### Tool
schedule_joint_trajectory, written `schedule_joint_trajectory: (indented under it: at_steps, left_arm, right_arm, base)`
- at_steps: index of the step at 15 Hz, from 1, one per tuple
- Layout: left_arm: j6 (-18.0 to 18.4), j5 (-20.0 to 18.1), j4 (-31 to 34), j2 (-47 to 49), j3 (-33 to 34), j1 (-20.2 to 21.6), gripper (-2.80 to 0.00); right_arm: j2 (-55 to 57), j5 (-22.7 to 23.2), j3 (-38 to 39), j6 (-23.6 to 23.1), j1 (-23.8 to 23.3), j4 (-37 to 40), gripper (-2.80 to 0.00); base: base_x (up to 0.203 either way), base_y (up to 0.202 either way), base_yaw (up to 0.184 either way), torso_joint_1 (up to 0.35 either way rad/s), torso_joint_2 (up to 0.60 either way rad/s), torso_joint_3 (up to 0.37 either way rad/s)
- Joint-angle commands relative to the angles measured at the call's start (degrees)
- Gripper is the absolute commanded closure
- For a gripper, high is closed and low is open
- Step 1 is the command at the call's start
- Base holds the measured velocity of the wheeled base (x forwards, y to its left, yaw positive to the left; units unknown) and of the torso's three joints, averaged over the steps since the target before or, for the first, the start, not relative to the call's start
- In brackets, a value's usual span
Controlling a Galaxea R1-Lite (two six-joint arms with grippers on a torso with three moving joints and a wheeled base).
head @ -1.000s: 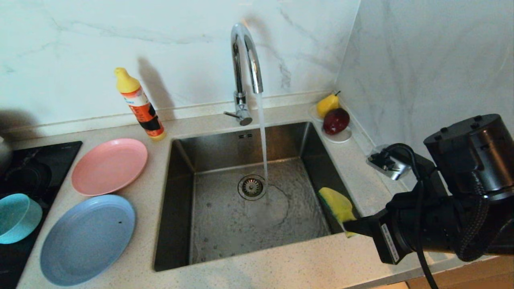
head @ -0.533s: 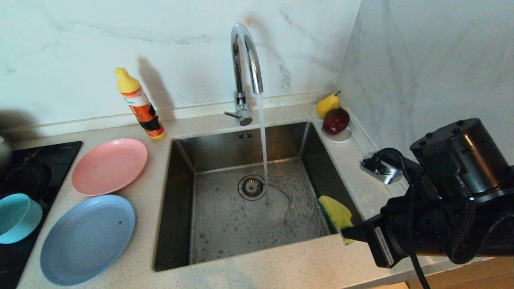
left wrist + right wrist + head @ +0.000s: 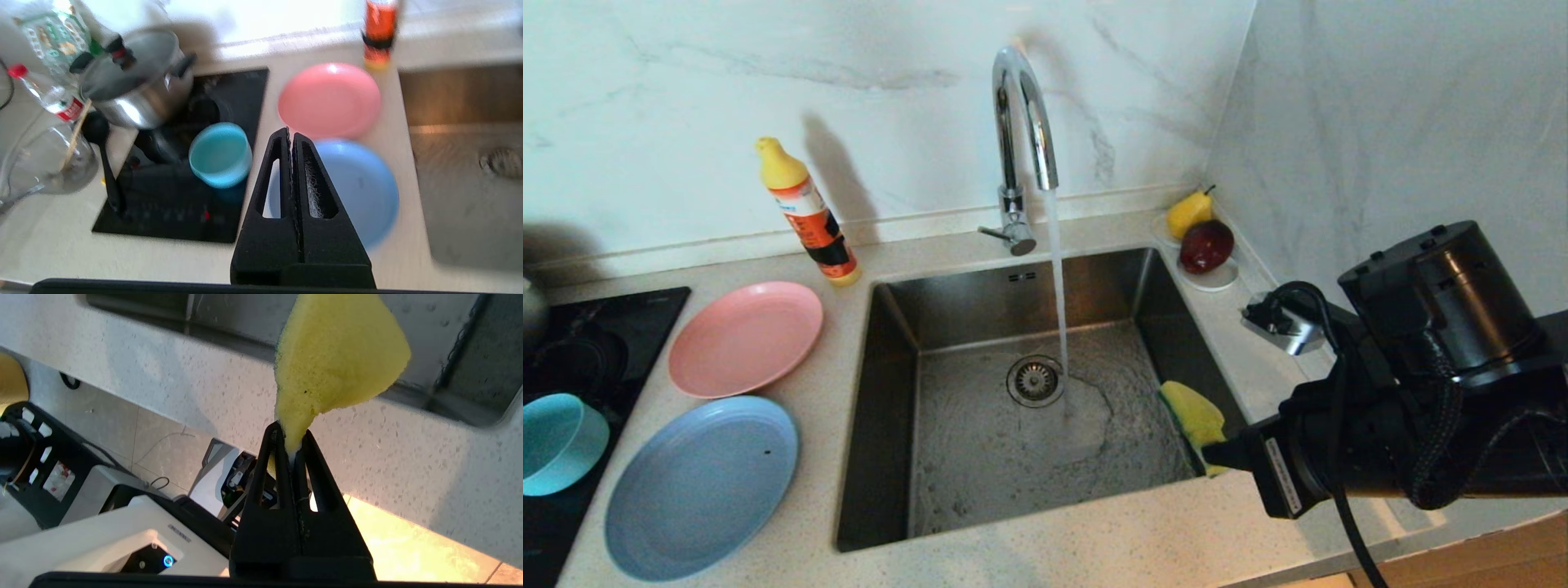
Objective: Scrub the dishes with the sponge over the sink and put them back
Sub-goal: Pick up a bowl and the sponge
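Holding the sponge (image 3: pixel 1194 415) pinched between clenched jaws, the right gripper (image 3: pixel 1217 454) has slid a little leftward since a second ago, carrying the sponge further in over the sink (image 3: pixel 886 425) at its 4 o'clock corner, with the tap (image 3: pixel 1023 122) running at 12 o'clock. The left gripper (image 3: pixel 291 134), jaws pressed together on nothing, is rising short of the blue plate (image 3: pixel 701 487) at the sink's 8 o'clock; the pink plate (image 3: pixel 745 336) sits at 10, the bowl (image 3: pixel 557 443) farther out at 9. No dish is lifted yet, so scrubbing has not begun; judging by this, the left gripper must open to take a plate.
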Motion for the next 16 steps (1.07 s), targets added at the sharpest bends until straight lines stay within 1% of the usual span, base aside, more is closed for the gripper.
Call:
schedule_joint_trajectory:
  at_steps: [1, 4, 5, 6, 7, 8, 9, 10, 13, 15, 16]
  left_arm:
    - [-1.04, 1.10, -1.89, 15.67, -6.53, 0.10, 0.00]
    - [-2.62, 4.47, -3.40, 30.55, -12.63, 0.30, 0.00]
    - [-3.48, 5.14, -3.53, 35.41, -14.49, 1.26, 0.00]
    - [-4.21, 5.01, -3.59, 40.35, -16.39, 3.51, 0.00]
    - [-4.90, 3.64, -3.63, 45.20, -18.49, 6.93, 0.00]
    - [-5.78, 1.51, -3.65, 49.11, -20.46, 10.84, 0.00]
    - [-7.29, -2.03, -3.46, 52.37, -22.58, 15.65, 0.00]
    - [-8.73, -6.81, -2.87, 54.45, -24.17, 20.20, 0.00]
    - [-11.50, -21.68, 0.15, 58.55, -26.77, 32.97, 0.00]
    - [-14.12, -31.01, 1.71, 60.93, -27.66, 40.67, 0.00]
    - [-15.34, -33.86, 2.40, 62.17, -27.94, 43.60, 0.00]
  right_arm:
    - [1.38, -0.03, -2.33, 0.08, 0.02, 0.59, 0.00]
    - [2.27, -0.04, -3.23, -0.01, 0.02, 0.52, 0.00]
    - [2.45, 0.04, -3.53, -0.01, 0.02, 0.52, 0.00]
    - [2.73, 0.07, -4.17, -0.01, 0.02, 0.52, 0.00]
    - [2.95, 0.05, -4.70, 0.03, 0.10, 0.61, 0.00]
    - [3.11, 0.05, -4.95, -0.01, 0.11, 0.56, 0.00]
    - [3.43, -0.04, -5.16, -0.01, 0.11, 0.61, 0.00]
    - [3.59, -0.04, -5.16, -0.01, 0.11, 0.61, 0.00]
    - [3.94, 0.03, -4.64, -0.01, 0.11, 0.52, 0.00]
    - [4.15, 0.22, -4.22, -0.01, 0.02, 0.46, 0.00]
    - [4.62, 0.17, -4.02, 0.15, -0.16, 0.35, 0.00]
  base:
    - [0.000, 0.000, 0.000, 0.000, 0.00, 0.000]
    - [0.000, 0.000, 0.000, 0.000, 0.00, 0.000]
    - [0.000, 0.000, 0.000, 0.000, 0.00, 0.000]
    - [0.000, 0.000, 0.000, 0.000, 0.00, 0.000]
    - [0.000, 0.000, 0.000, 0.000, 0.00, 0.000]
    - [0.000, 0.000, 0.000, 0.000, 0.00, 0.000]
    - [0.000, 0.000, 0.000, 0.000, 0.00, 0.000]
    - [0.000, 0.000, 0.000, 0.000, 0.00, 0.000]
    - [0.000, 0.000, 0.000, 0.000, 0.00, 0.000]
    - [0.000, 0.000, 0.000, 0.000, 0.00, 0.000]
    - [0.000, 0.000, 0.000, 0.000, 0.00, 0.000]
